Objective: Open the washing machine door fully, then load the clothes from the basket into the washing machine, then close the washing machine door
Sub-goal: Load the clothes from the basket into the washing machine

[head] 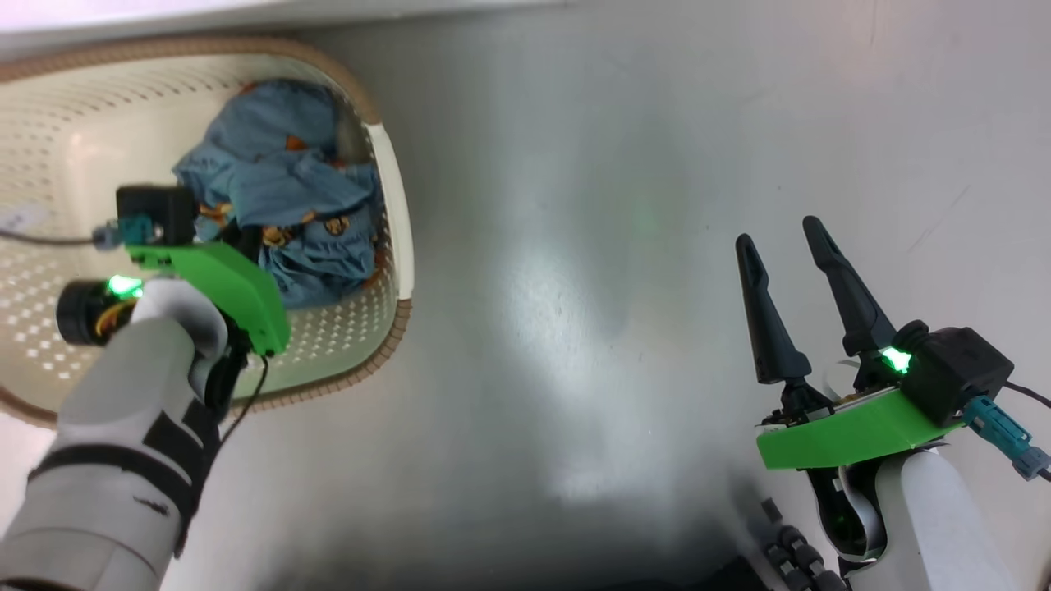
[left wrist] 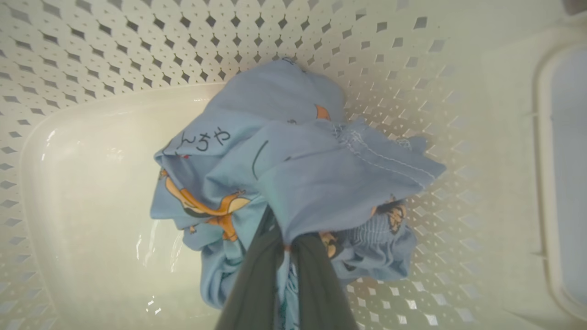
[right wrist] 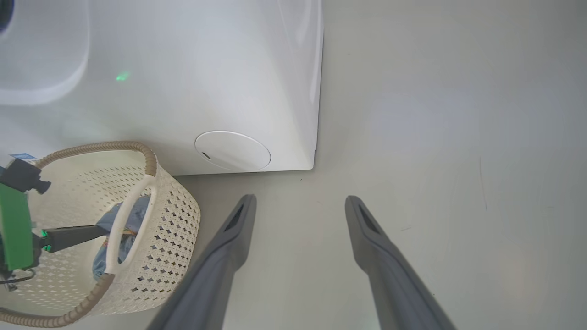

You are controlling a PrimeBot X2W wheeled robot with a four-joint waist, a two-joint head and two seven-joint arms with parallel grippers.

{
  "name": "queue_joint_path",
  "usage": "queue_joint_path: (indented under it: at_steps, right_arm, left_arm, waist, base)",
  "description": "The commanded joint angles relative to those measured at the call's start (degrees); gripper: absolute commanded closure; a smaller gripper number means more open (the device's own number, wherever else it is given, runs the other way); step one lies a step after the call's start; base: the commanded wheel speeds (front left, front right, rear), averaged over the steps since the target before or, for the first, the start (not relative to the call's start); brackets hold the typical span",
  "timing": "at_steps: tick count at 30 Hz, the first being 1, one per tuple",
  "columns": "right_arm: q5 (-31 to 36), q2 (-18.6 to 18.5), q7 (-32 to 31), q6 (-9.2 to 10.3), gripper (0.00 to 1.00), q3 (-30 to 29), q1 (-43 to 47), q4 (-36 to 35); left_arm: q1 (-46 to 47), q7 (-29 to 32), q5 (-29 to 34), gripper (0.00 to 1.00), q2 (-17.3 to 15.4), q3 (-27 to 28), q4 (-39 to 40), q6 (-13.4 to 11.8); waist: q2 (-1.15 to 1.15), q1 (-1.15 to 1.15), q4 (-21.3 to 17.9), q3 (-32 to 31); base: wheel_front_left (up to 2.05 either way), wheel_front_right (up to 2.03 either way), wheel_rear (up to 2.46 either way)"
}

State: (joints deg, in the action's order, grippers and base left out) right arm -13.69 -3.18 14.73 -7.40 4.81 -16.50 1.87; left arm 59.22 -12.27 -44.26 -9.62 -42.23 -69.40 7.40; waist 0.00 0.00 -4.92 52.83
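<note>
The cream perforated basket (head: 386, 205) stands on the floor at the upper left, with blue printed clothes (head: 279, 189) heaped in its far end. My left gripper (head: 246, 242) reaches down into that heap. In the left wrist view the left gripper (left wrist: 284, 245) is shut on a fold of the blue clothes (left wrist: 293, 160) over the basket's floor (left wrist: 91, 183). My right gripper (head: 778, 233) hangs open over bare floor, holding nothing. The right wrist view shows the right gripper (right wrist: 300, 199) below the white washing machine (right wrist: 206, 68), beside the basket (right wrist: 174, 220). The washing machine door is out of view.
A round white cover (right wrist: 232, 150) sits low on the machine's front near its right corner. Glossy grey floor (head: 616, 287) stretches between the basket and my right arm. A grey cable runs off my left wrist camera (head: 156, 209).
</note>
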Motion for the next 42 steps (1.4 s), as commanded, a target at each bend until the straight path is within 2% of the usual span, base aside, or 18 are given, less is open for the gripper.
queue_joint_path:
  at_steps: [1, 5, 7, 13, 15, 18, 29, 42]
  right_arm:
    - [0.31, 0.3, 0.27, -0.09, 0.0, 1.17, 1.4, -0.7]
    - [0.51, 0.3, 0.27, -0.09, 0.0, 1.3, 1.41, 0.08]
    - [0.71, 0.3, 0.27, -0.09, 0.0, 1.45, 1.5, 0.5]
    - [0.64, 0.3, 0.27, -0.09, 0.0, 1.85, 2.02, 1.78]
    - [0.66, 0.3, 0.27, -0.09, 0.0, 1.9, 3.0, 2.61]
    - [0.67, 0.12, 0.27, -0.09, 0.0, 2.22, 3.63, 3.43]
    - [-0.42, 0.1, 0.27, -0.09, 0.0, 4.08, 5.89, 5.92]
    - [-1.15, -0.07, 0.27, -0.09, 0.0, 5.27, 8.71, 7.38]
  left_arm:
    - [-2.51, -1.13, -0.54, 1.0, -1.92, 1.18, 0.7, 0.09]
    - [-4.74, -2.57, -0.92, 1.0, -2.37, 2.3, 2.46, 0.09]
    - [-5.7, -2.68, 0.08, 1.0, -3.21, 3.99, 5.76, -0.69]
    - [-14.93, -2.71, 5.36, 1.0, -4.95, 12.75, 19.2, -4.2]
    - [-20.2, -2.72, 8.48, 1.0, -4.61, 17.41, 25.34, -5.5]
    - [-24.93, -2.72, 11.52, 1.0, -4.11, 22.04, 31.02, -6.03]
    - [-37.86, -2.73, 20.47, 1.0, -0.36, 35.19, 45.27, -5.18]
    - [-46.23, -2.73, 26.81, 1.0, 2.81, 42.62, 56.09, -3.89]
  waist:
    - [0.0, 0.0, 0.67, -2.42]
    - [0.0, 0.0, 1.56, -5.68]
    - [0.0, 0.0, 2.07, -7.37]
    - [0.0, 0.0, 3.02, -13.06]
    - [0.0, 0.0, 3.59, -16.12]
    - [0.0, 0.0, 4.06, -18.89]
    - [0.0, 0.0, 5.26, -28.88]
    - [0.0, 0.0, 6.16, -37.87]
  base:
    - [0.0, 0.0, 0.0]
    - [0.0, 0.0, 0.0]
    - [0.0, 0.0, 0.0]
    - [0.0, 0.0, 0.0]
    - [0.0, 0.0, 0.0]
    - [0.0, 0.0, 0.0]
    - [0.0, 0.0, 0.0]
    - [0.0, 0.0, 0.0]
